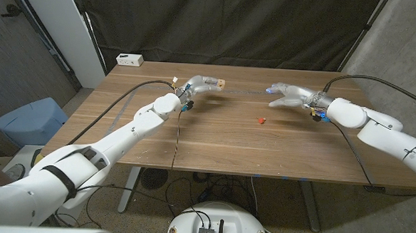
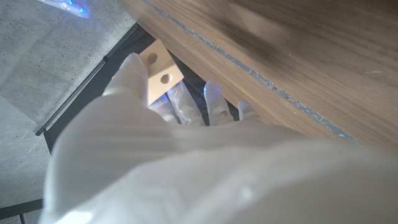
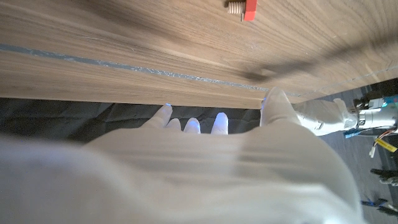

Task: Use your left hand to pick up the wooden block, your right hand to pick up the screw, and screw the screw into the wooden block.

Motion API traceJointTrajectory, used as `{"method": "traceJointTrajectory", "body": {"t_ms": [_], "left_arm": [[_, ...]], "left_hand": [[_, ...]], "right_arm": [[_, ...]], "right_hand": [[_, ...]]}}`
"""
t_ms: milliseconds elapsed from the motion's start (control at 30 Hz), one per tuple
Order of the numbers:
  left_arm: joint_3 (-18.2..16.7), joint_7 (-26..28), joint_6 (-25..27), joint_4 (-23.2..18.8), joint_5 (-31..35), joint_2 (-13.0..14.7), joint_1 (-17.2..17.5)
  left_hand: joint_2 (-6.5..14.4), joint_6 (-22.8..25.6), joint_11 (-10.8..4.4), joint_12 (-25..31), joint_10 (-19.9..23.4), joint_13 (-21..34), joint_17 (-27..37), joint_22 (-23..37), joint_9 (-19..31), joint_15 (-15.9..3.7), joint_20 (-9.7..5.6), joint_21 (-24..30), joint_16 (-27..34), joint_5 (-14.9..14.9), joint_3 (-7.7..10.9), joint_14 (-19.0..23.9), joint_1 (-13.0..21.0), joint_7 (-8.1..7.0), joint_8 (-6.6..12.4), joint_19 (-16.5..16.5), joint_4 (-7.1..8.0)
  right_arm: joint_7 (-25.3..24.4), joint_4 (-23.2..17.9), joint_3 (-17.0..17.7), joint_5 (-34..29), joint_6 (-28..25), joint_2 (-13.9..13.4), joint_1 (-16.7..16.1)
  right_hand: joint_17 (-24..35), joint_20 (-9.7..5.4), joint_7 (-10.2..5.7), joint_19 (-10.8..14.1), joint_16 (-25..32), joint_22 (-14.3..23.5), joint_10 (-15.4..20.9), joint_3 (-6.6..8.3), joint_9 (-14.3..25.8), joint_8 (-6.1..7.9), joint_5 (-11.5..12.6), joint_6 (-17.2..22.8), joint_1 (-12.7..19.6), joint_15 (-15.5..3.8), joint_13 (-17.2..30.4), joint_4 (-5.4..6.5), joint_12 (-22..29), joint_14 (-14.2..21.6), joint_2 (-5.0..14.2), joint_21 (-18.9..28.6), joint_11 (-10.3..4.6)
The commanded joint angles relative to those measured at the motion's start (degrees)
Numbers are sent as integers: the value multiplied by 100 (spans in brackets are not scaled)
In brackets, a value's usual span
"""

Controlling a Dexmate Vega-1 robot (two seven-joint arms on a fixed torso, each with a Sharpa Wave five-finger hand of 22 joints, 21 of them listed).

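— Wooden block, the small pale cube with round holes drilled in its faces: where is it?

— Off the brown wooden bench, pinched at the fingertips of the left robot hand, which holds it above the far part of the bench.

— So the first pickup is done. And the screw?

— The small red-headed screw with its short tan shank lies on the bench near the middle, untouched. The right robot hand hovers beyond it, fingers spread and holding nothing.

— Then the step in hand is the screw pickup?

— I judge so. The right hand needs to come down over the screw and pinch it. Which way its shank points is hard to read from the head view.
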Motion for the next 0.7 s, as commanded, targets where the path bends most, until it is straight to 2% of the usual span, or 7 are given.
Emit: {"method": "traceJointTrajectory", "body": {"t_ms": [33, 100, 467, 700], "left_arm": [[32, -332, -209, 241, -228, -54, -102], [25, -379, -247, 286, -276, -80, -110], [50, -662, -330, 513, -428, -177, -214], [90, -757, -291, 527, -437, -188, -250]], "left_hand": [[59, 57, -24, 31, 19, 28, 17, 23, 31, -38, 10, 6, 20, -5, 19, -8, 6, 17, 39, -28, 22], [61, 60, -24, 35, 23, 30, 17, 23, 31, -40, 15, 6, 21, -4, 18, -8, 7, 17, 40, -33, 22], [54, 5, -23, -8, -84, 11, 18, 23, 29, -31, 43, 10, 11, -10, -2, -74, -9, 17, 18, -89, 18], [61, -33, -24, -4, -103, 16, 18, 24, 29, -37, 63, 14, 16, -10, -7, -84, -15, 16, 9, -111, 17]], "right_arm": [[245, 312, -221, -569, 458, -51, 402], [278, 289, -273, -826, 528, -92, 479], [291, 339, -319, -1361, 825, -140, 629], [295, 395, -337, -1561, 971, -126, 701]], "right_hand": [[13, -4, -1, 78, 59, 17, -19, 71, 18, 51, -20, 56, 115, -6, 25, 0, 13, 47, -30, 30, -21], [14, -11, -2, 94, 62, 17, -25, 79, 19, 52, -17, 67, 142, -7, 25, 1, 11, 62, -37, 31, -22], [17, 3, -6, 124, 58, 18, -167, 105, 23, 36, -3, 66, 256, 8, 28, 10, -34, 96, -93, 18, -3], [25, 25, -8, 28, 25, 22, -325, 117, 28, 11, 17, 40, 339, 30, 31, 31, -71, 43, -153, -30, -47]]}}
